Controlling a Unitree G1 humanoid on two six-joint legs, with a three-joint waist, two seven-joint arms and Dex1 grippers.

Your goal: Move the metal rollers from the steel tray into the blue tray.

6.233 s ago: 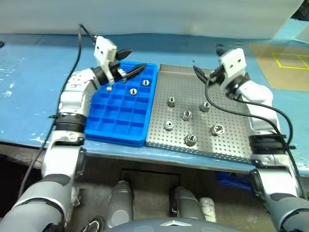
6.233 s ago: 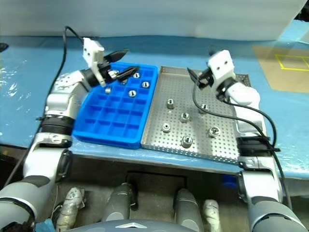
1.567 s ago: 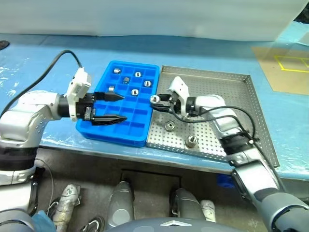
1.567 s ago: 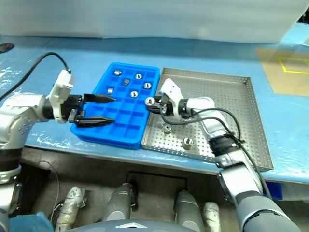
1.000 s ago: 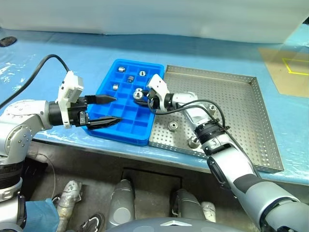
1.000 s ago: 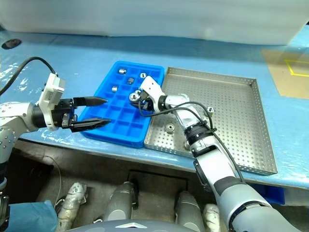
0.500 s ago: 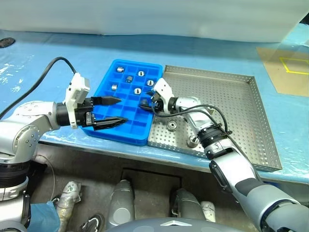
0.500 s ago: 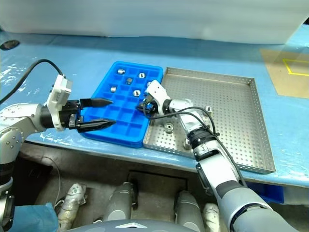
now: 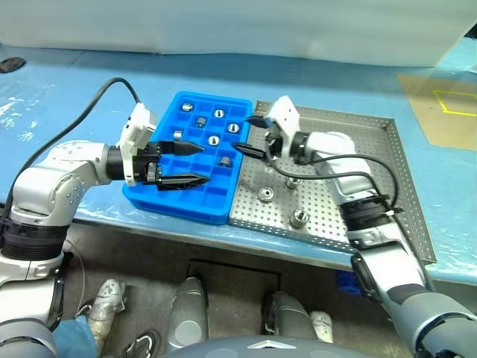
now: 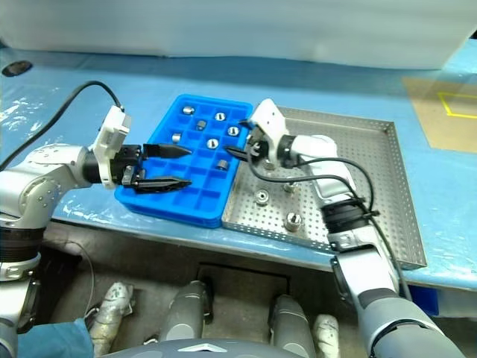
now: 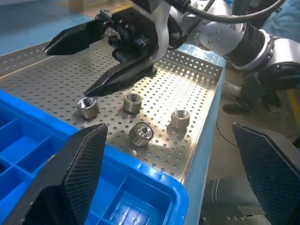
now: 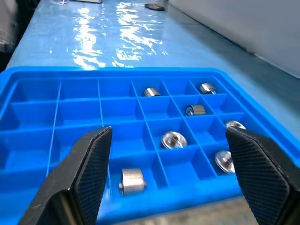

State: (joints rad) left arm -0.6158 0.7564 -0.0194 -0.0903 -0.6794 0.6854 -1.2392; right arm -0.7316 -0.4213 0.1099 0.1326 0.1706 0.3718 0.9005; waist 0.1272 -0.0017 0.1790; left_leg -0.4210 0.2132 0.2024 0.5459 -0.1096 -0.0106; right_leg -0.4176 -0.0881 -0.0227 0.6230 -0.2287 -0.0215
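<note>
The right gripper (image 9: pixel 252 136) hangs with its two black fingers spread and nothing between them, above the seam where the blue tray (image 9: pixel 168 200) meets the steel tray (image 9: pixel 387 179). The right wrist view looks between those fingers onto the blue tray's grid. Seven metal rollers sit in its compartments there, one per cell. One roller (image 12: pixel 131 180) lies on its side in a near cell, and another (image 12: pixel 174 139) sits one cell further in. The remaining five cluster toward the far corner.

The left gripper (image 9: pixel 195 163) is also released, its fingers wide apart and empty, pointing level across the near half of the blue tray toward the steel tray. Its wrist view shows the right gripper's fingers hanging over the perforated floor. Five rollers remain on the floor, one hidden behind that gripper and four near the edge beside the blue tray. Two stand just under those fingers, one (image 11: pixel 141 133) lies tilted close to the blue rim, and one (image 11: pixel 180 118) stands a little apart. Both trays rest side by side, touching, on a blue table (image 9: pixel 67 97).
</note>
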